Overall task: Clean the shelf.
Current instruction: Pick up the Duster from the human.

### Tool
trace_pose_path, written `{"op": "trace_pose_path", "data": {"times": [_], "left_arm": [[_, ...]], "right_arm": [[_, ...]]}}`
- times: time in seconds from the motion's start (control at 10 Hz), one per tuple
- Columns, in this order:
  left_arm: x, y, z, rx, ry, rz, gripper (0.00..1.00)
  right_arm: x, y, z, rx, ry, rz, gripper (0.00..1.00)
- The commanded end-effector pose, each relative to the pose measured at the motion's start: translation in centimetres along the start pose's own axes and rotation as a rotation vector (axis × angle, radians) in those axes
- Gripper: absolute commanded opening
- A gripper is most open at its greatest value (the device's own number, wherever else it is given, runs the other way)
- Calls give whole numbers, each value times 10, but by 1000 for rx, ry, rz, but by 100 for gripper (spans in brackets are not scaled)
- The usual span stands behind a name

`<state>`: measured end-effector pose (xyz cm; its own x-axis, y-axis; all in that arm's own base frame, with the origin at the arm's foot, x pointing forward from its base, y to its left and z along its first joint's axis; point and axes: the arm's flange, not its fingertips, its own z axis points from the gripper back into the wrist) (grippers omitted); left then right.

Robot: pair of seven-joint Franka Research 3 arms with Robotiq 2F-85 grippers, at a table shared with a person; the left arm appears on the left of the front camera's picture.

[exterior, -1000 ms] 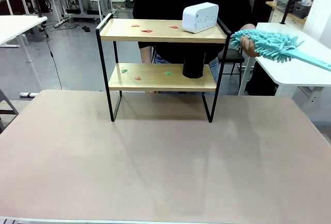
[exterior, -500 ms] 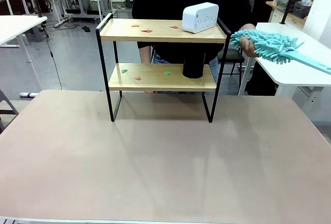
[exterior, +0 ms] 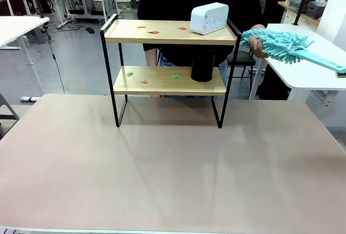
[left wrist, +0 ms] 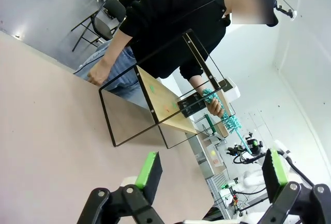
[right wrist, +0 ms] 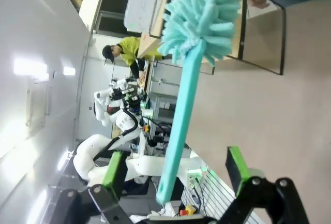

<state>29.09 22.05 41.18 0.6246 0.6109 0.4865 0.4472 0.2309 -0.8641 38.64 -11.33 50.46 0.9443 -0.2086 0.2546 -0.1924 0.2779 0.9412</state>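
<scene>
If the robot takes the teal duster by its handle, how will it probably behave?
The duster probably weighs little: the person's hand holds it out by its fluffy head alone. That head looks soft and should squash. The flat handle looks straight, so likely fairly stiff, perhaps slippery.

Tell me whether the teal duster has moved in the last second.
Yes. In the front view the duster has shifted slightly left and up, toward the shelf and its right post; its handle end now shows over the white side table.

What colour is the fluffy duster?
The duster is turquoise, head and handle alike. It shows best in the right wrist view.
</scene>
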Motion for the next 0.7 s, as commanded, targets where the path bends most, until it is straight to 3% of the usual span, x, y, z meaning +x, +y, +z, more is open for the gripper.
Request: {"op": "trace_pose_path", "data": {"times": [0.0, 0.2, 0.3, 0.6], "left_arm": [[-4, -3, 0, -11, 5, -26, 100], [-4, -3, 0, -11, 5, -26, 100], [-4, -3, 0, -11, 5, -26, 100], [-4, -3, 0, -11, 5, -26, 100]], "right_arm": [[11, -9, -26, 29, -7, -48, 100], [11, -8, -50, 94, -12, -106, 100], [19, -11, -54, 111, -15, -198, 100], [32, -5, -62, 13, 32, -276, 100]]}}
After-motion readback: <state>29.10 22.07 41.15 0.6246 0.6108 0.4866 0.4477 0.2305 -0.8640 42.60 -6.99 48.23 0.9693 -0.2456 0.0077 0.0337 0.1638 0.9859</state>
